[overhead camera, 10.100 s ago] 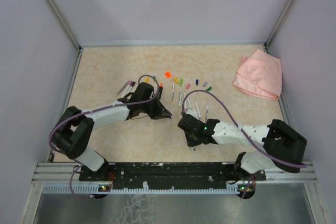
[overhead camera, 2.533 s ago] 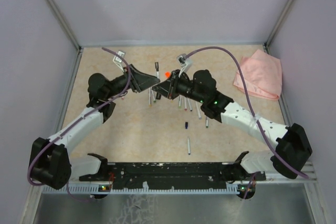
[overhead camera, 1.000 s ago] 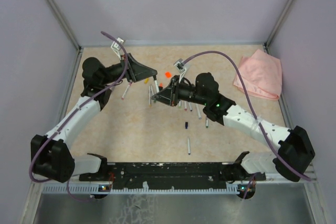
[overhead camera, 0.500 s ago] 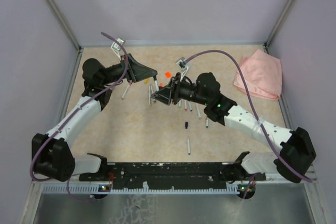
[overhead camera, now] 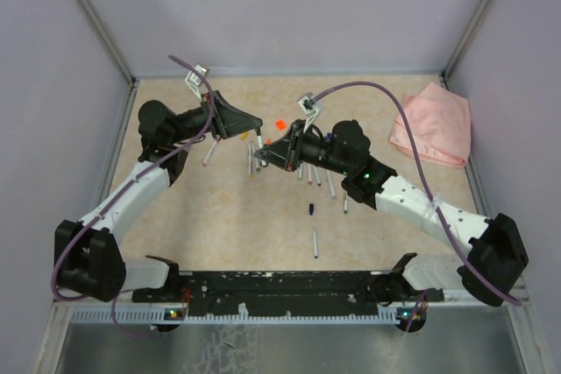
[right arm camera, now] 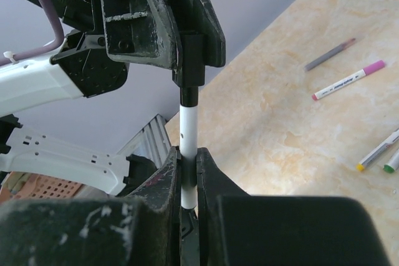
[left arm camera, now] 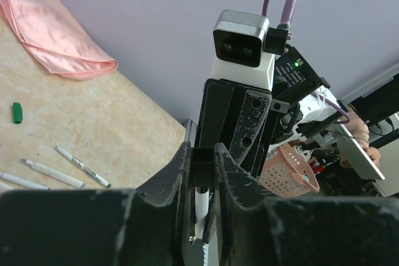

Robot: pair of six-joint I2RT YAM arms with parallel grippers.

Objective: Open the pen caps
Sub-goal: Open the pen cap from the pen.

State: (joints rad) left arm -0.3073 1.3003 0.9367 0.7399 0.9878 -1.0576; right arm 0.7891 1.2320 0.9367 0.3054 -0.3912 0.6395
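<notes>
Above the middle of the tabletop (overhead camera: 193,208), the right gripper (right arm camera: 188,167) is closed tight on the white barrel (right arm camera: 189,126) of one marker, pinching it low down. Straight across from it the left gripper (left arm camera: 201,160) is easing open around the other end, on the black cap (right arm camera: 192,60). The pen therefore spans the two arms, clear of the surface. The dark end of the cap shows between the left fingers and the barrel. Whether the cap is fully seated or partly drawn off, I cannot tell.

The cap looks like a tiny, light, hard plastic piece, smooth enough to slip. It is probably held on by a friction fit that lets go with a snap. The slim barrel should be stiff along its length, but it could twist out of the grip if pulled off-axis. The pull looks best made straight along the pen, holding the cap along its whole length and the barrel close to the joint.

Further out, other pieces lie loose below: a pink-capped pen (right arm camera: 349,79), a grey pen (right arm camera: 330,54), a green cap (left arm camera: 18,112) and an orange cap (overhead camera: 280,123). At the far right is the pink cloth (overhead camera: 431,124)
</notes>
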